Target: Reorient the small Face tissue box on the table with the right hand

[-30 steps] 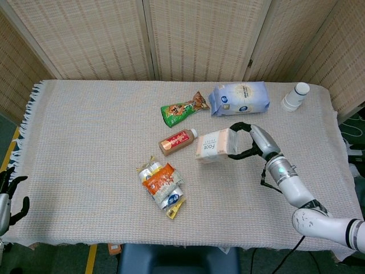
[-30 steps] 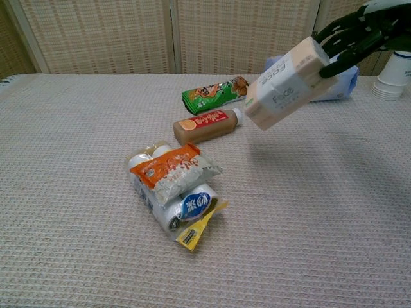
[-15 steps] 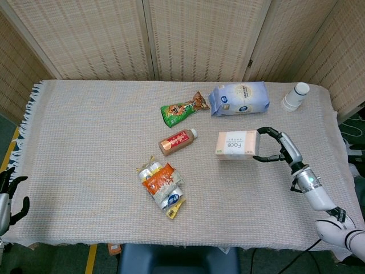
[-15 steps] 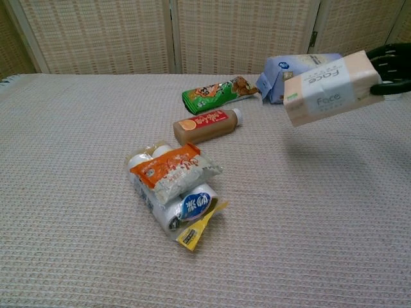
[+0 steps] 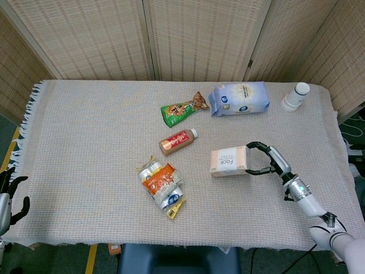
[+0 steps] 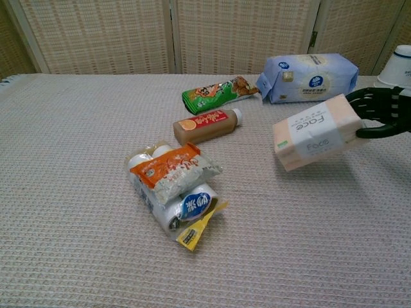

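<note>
At the far left, near the table's (image 5: 85,142) front-left corner, the left hand (image 5: 8,197) hovers above the edge with dark fingers spread and nothing in them. The table is covered with a coarse woven beige cloth, fringed along its left edge.

Toward the middle near the front edge lies a clear plastic bundle of white rolls (image 5: 162,185), crinkled, with an orange pack on top and a yellow one poking out at its near end. Behind it a small brown drink bottle (image 5: 178,141) lies on its side, red label up, white cap toward the right. Further back sits a glossy green snack bag (image 5: 183,108), then a soft, pillow-shaped blue tissue pack (image 5: 239,98).

Right of centre, the Face tissue box (image 5: 229,161), a pale peach rectangular block, is tilted and lifted off the cloth in the chest view. The right hand (image 5: 267,161) grips its right end, dark fingers clamped over the top and under it.

A white cup stack (image 5: 295,96) stands near the back-right corner.
</note>
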